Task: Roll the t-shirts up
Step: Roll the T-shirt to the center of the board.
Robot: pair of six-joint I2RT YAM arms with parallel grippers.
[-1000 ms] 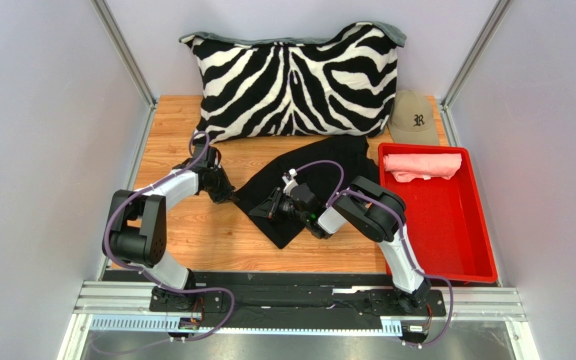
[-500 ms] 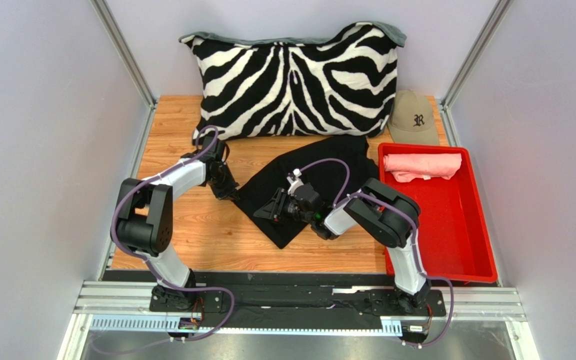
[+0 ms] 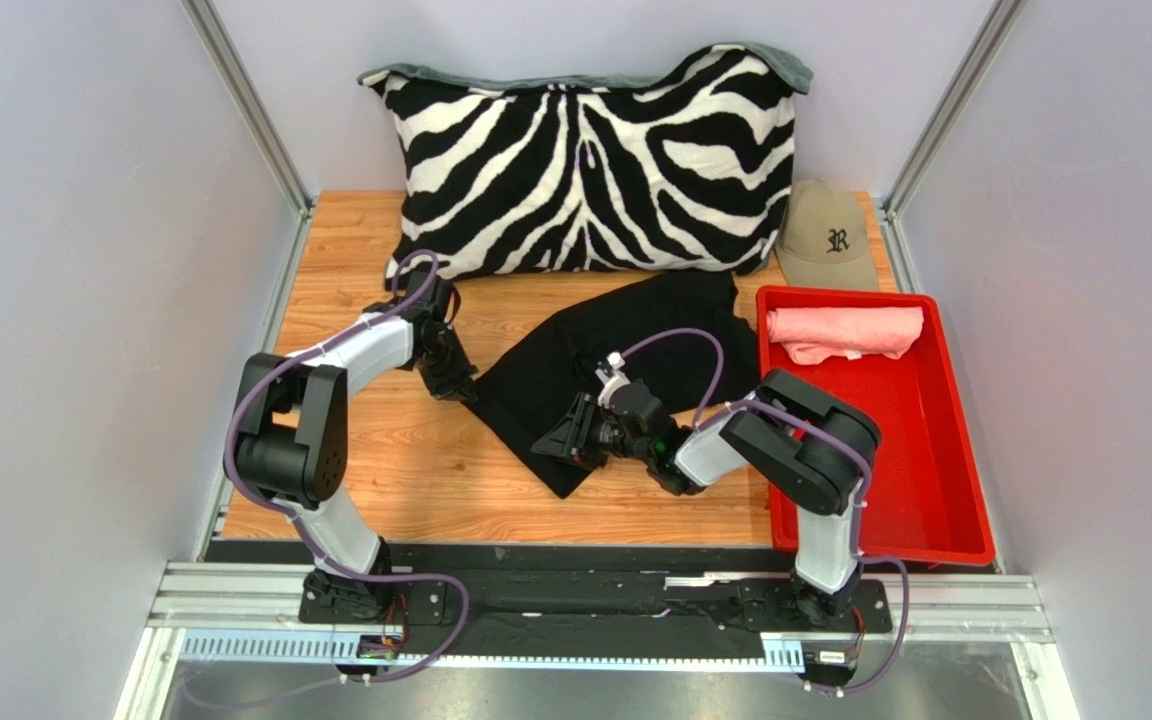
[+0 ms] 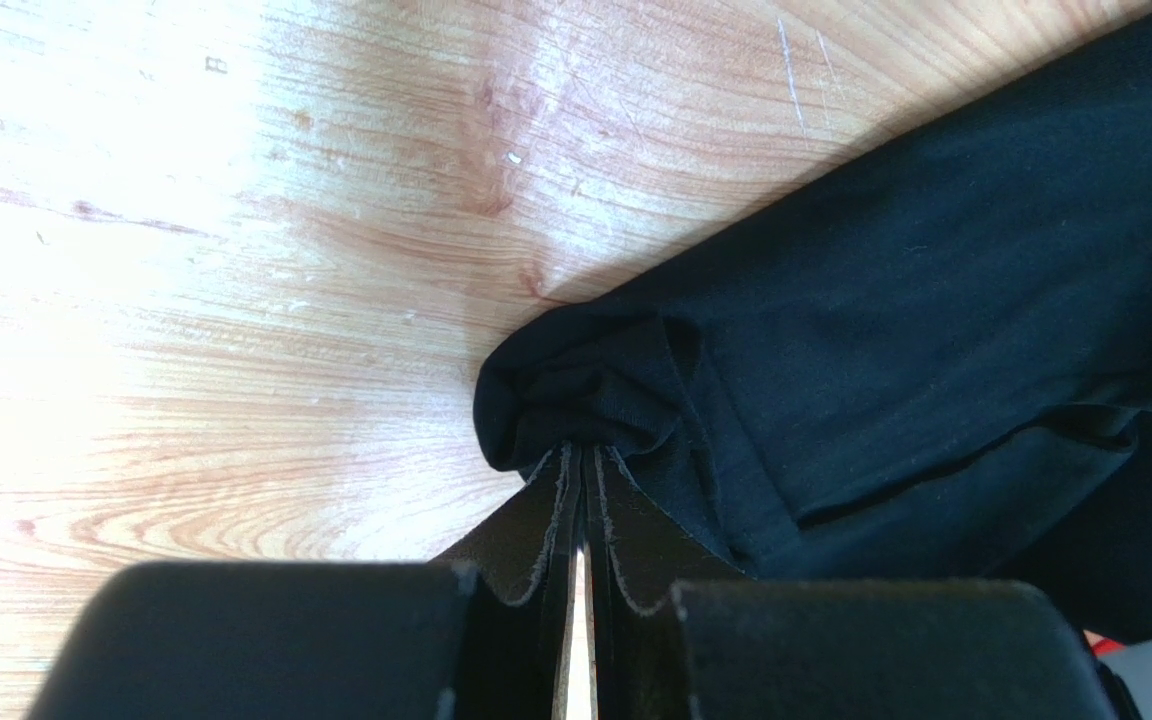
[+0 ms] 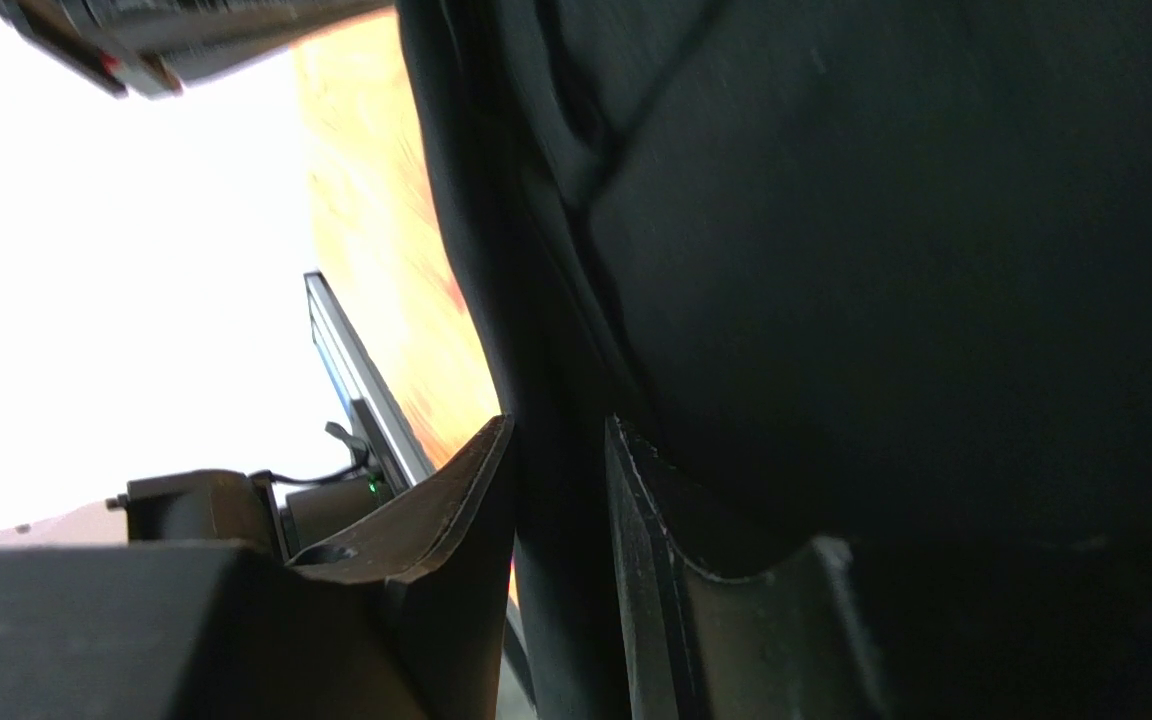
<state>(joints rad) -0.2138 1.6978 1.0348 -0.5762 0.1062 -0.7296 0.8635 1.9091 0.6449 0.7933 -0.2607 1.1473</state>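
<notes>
Working the black t-shirt from the near side. The right gripper lies low over the shirt's near point, jaws parted a little, a fold of cloth running through the gap. I can't tell whether the pads bear on it. The left gripper, a little farther out, is pinched tight on the shirt's left corner, bunching it. My read: an anchor, keeping that edge taut so the near side can be turned over. The shirt lies diagonally on the wooden table, unrolled, its far end near the zebra pillow. The pink t-shirt sits bundled at the far end of the red tray, probably finished.
</notes>
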